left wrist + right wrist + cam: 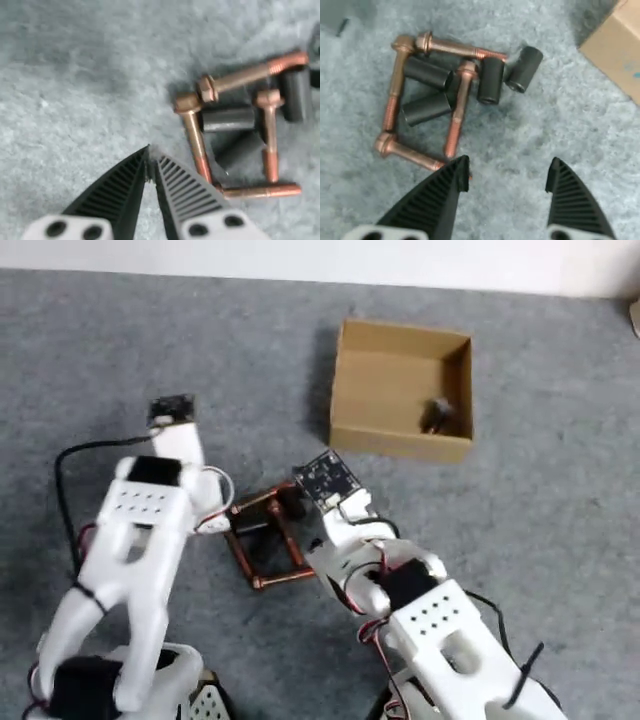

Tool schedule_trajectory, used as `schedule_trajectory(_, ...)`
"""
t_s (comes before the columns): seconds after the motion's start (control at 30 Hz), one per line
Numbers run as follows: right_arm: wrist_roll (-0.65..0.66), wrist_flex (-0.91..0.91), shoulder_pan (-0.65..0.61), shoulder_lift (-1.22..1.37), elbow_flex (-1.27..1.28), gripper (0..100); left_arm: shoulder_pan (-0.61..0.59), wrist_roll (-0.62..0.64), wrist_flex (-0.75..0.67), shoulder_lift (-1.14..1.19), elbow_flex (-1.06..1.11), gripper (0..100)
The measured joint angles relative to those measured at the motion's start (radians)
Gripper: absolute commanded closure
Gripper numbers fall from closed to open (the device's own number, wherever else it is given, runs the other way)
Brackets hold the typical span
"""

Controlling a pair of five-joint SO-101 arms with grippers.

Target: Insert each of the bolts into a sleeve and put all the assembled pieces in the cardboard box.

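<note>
Several copper bolts (459,107) lie in a rough square on the grey carpet, with several black sleeves (426,107) among them and two more sleeves (525,69) just beside. My right gripper (509,175) hovers open over the carpet next to the pile, nothing between its fingers. My left gripper (151,162) is shut and empty, its tips close to one bolt (196,140) at the pile's edge. In the high view the pile (265,540) sits between both arms. The cardboard box (400,445) stands beyond, with one dark piece (437,415) inside.
Open grey carpet surrounds the pile and the box. A corner of the box (615,45) lies close to the right gripper. Cables trail from the left arm (140,530) and the right arm (440,630).
</note>
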Motion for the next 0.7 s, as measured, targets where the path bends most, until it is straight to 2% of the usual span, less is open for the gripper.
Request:
schedule_trajectory(0.17, -0.040, -0.057, -0.041, 0.239, -0.114, 76.8, -0.080, 0.005, -0.089, -0.078, 0.094, 99)
schedule_trajectory(0.33, -0.086, -0.071, -0.086, 0.551, -0.313, 76.8, -0.150, 0.005, -0.115, -0.141, 0.137, 99)
schedule_trajectory(0.47, -0.150, -0.115, -0.094, 0.712, -0.470, 76.8, -0.163, 0.005, -0.120, -0.160, 0.143, 99)
schedule_trajectory(0.7, -0.163, -0.173, -0.095, 0.893, -0.631, 76.8, -0.163, 0.005, -0.120, -0.160, 0.143, 99)
